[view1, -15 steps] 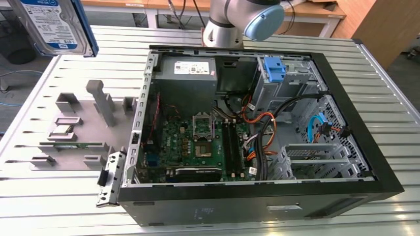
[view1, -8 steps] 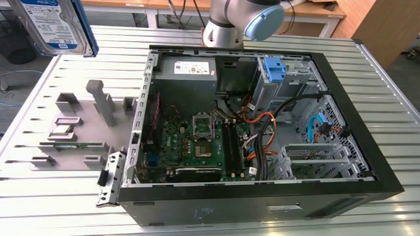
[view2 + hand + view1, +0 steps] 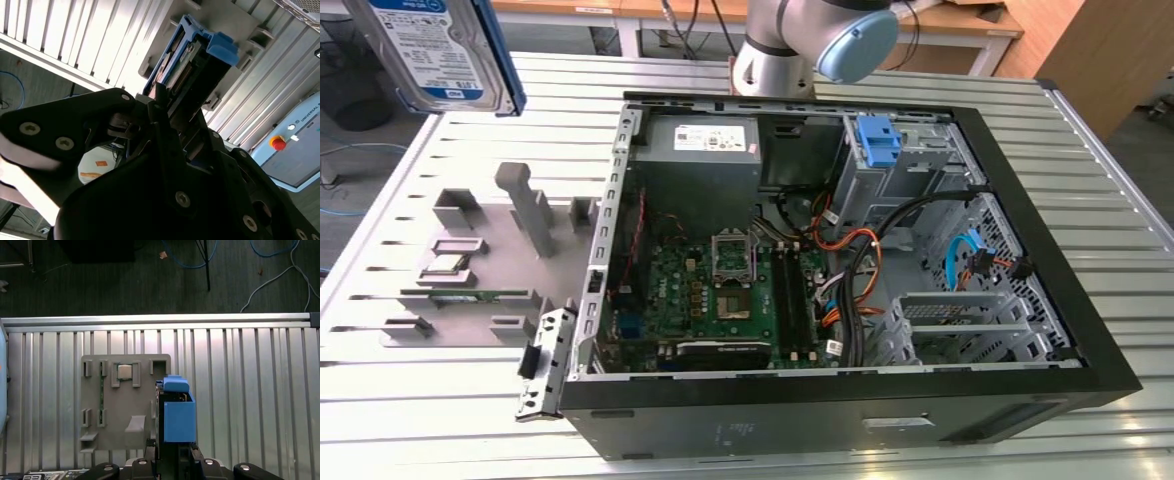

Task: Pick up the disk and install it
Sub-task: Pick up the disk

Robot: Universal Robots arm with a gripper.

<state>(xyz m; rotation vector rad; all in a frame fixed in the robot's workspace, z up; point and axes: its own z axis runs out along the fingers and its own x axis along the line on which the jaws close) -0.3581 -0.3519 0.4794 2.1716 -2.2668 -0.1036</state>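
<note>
You have little print here that reads clearly, just "UNIVERSAL" on the pendant in the second wrist view. The disk (image 3: 434, 50), upper left of the exterior view, carries a white-and-blue label; the power supply (image 3: 700, 160) has a pale sticker and the computer case (image 3: 787, 435) has faint marks at lower centre, all too small to read.

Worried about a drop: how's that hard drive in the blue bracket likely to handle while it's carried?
The disk looks like a rigid metal block, so probably stiff and heavy for its size. Its blue plastic bracket may flex or slip slightly in the gripper.
</note>
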